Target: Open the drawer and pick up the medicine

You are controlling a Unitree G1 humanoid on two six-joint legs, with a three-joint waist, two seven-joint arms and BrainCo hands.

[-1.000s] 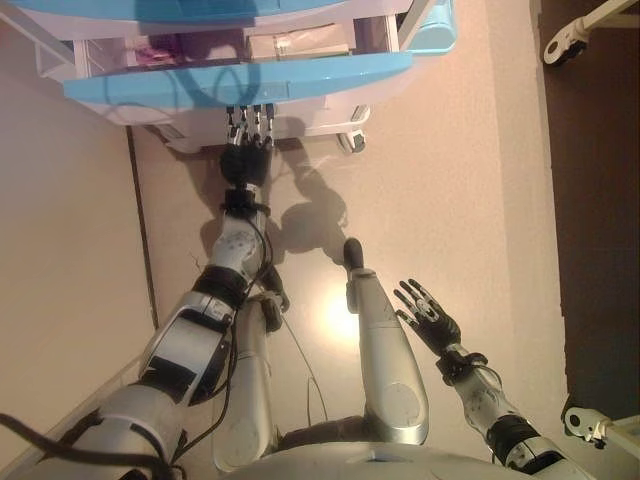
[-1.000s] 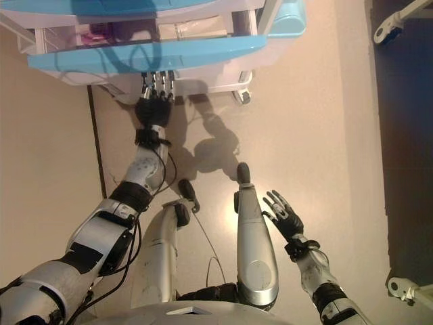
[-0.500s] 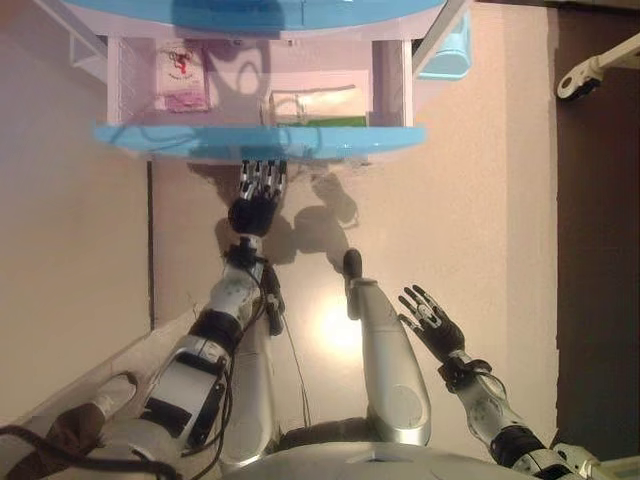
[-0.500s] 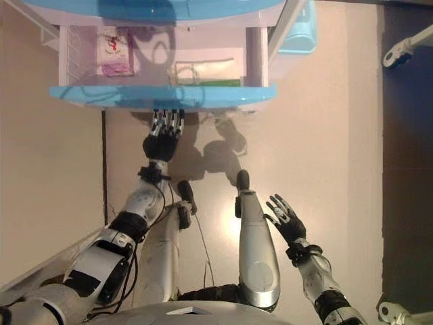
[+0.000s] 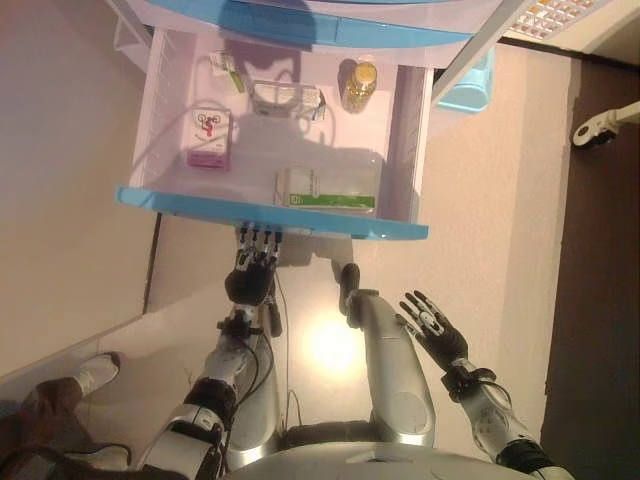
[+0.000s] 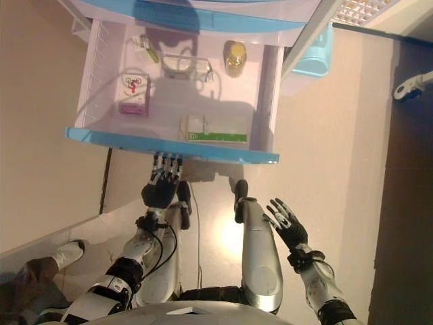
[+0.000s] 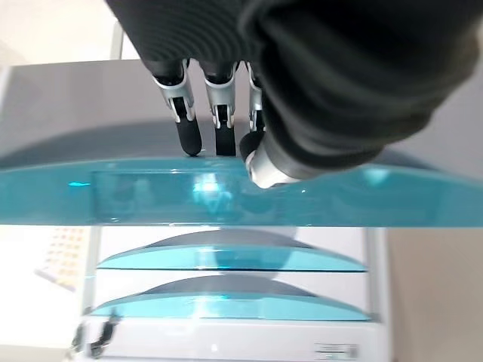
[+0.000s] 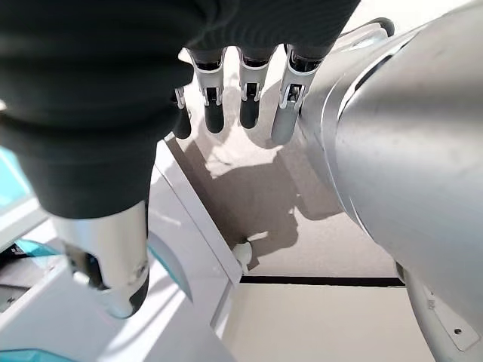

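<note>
Drawer (image 5: 165, 120) open. Left hand (image 5: 252, 275) under its front edge, fingers straight; right hand (image 5: 435, 330) spread, empty. Green-and-white box (image 5: 327, 190): probably light, stiff; best pinched across long sides.

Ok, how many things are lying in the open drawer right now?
5: a pink and white box on the robot's left, a green and white box near the front, a clear case at the back, a yellow bottle and a small tube. None look hidden.

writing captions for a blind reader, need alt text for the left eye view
A white drawer with a light blue front stands pulled open, holding a white and green box, a white and purple box and a small amber bottle. The robot's left hand reaches under its front; the right hand hangs open by its side.
</note>
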